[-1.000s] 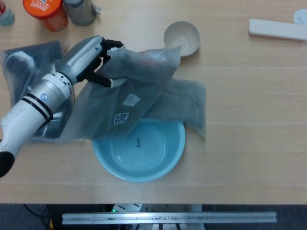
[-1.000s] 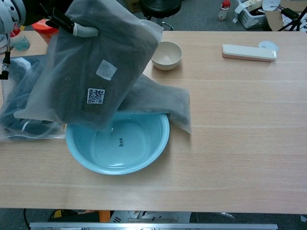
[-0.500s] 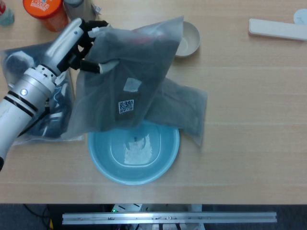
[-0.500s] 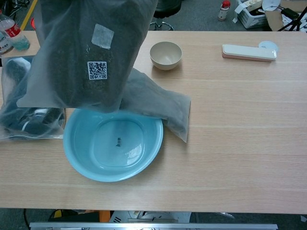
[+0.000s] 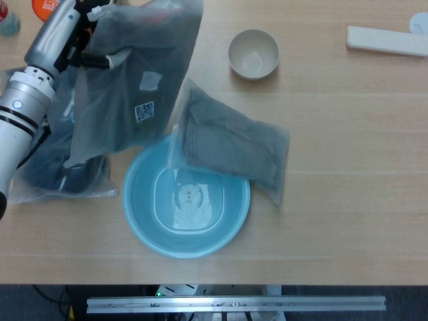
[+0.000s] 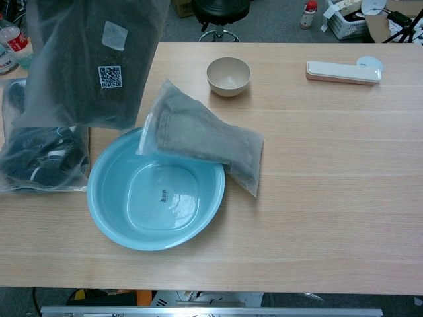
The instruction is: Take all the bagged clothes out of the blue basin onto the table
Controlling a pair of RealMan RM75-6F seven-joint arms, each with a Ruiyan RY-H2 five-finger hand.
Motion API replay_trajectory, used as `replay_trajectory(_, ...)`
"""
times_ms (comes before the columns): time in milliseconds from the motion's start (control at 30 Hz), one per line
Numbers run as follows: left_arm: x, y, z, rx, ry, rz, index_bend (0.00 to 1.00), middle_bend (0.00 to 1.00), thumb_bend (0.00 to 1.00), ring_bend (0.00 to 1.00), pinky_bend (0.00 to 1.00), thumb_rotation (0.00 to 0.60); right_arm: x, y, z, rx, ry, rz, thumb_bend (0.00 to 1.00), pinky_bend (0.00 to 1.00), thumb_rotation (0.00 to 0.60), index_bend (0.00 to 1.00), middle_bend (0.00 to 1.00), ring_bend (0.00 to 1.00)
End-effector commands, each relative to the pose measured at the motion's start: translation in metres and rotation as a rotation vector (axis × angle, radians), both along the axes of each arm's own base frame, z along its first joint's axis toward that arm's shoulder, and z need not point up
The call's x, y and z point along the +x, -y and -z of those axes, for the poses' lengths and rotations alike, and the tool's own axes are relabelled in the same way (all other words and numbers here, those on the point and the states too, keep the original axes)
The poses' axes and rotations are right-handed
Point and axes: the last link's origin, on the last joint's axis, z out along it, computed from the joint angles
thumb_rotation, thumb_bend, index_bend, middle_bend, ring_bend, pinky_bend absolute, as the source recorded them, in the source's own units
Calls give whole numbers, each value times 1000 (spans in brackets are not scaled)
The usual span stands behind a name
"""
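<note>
My left hand (image 5: 70, 30) grips the top corner of a dark bagged garment (image 5: 134, 87) with a QR label, held in the air over the table's left side; the same bag (image 6: 92, 59) hangs above the table in the chest view. A grey bagged garment (image 5: 231, 140) lies across the far rim of the blue basin (image 5: 144, 231), partly on the table; in the chest view the grey bag (image 6: 201, 135) overlaps the basin (image 6: 112, 218). A black bagged garment (image 5: 50, 157) lies flat on the table at the left. My right hand is out of sight.
A beige bowl (image 5: 253, 53) stands behind the basin. A white flat case (image 5: 384, 40) lies at the far right. An orange-lidded jar (image 5: 47, 8) and a bottle (image 6: 13, 43) stand at the far left edge.
My left hand has lifted the dark bag up and carried it leftward, off the basin. The grey bag beneath it is now uncovered, and the basin shifted slightly left.
</note>
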Motion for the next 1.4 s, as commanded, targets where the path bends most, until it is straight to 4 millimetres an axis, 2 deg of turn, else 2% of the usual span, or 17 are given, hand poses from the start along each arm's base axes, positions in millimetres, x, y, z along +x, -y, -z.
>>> replay_trajectory(33, -7, -5, 5, 18, -91, 1, 698, 780, 286, 739, 1000, 600, 1, 0, 1, 2, 0, -1, 247, 522, 600, 373, 513, 379)
replay_trajectory(200, -9, -1, 19, 2, -201, 31, 674, 752, 286, 701, 990, 600, 3, 0, 3, 9, 0, -4, 247, 522, 600, 373, 513, 379)
replay_trajectory(267, -10, 2, 27, -35, -220, 35, 615, 698, 286, 635, 927, 600, 3, 0, 4, 11, -1, -3, 247, 522, 600, 373, 513, 379)
replay_trajectory(333, -11, 6, 35, -89, -244, 46, 509, 592, 286, 506, 805, 600, 3, 0, 3, 9, -3, -1, 247, 522, 600, 373, 513, 379)
replay_trajectory(400, -12, 9, 42, -137, -264, 57, 333, 371, 286, 291, 563, 600, 3, -1, 2, 5, -3, 1, 247, 522, 600, 373, 513, 379)
replay_trajectory(500, -12, 11, 46, -154, -256, 62, 152, 142, 286, 84, 321, 600, 2, -1, 1, 2, -3, 4, 247, 522, 600, 373, 513, 379)
replay_trajectory(600, -10, 13, 49, -156, -231, 68, 54, 46, 286, 7, 246, 600, 0, -2, 0, 0, -5, 10, 247, 522, 600, 373, 513, 379)
replay_trajectory(700, -7, 14, 50, -120, -197, 83, 4, 3, 286, 0, 193, 600, -3, -3, 0, -2, -2, 18, 247, 522, 600, 373, 513, 379)
replay_trajectory(867, -3, 23, 49, -154, -206, 117, 0, 0, 286, 0, 132, 600, -5, -2, 1, 1, 1, 18, 247, 522, 600, 373, 513, 379)
replay_trajectory(1167, 4, 50, 52, -231, -287, 259, 23, 17, 286, 0, 132, 600, -4, 1, 4, 11, 2, 12, 247, 522, 600, 373, 513, 379)
replay_trajectory(1400, 10, 71, 67, -285, -329, 372, 29, 17, 286, 0, 132, 600, -2, 2, 7, 18, 2, 9, 246, 522, 600, 373, 513, 379)
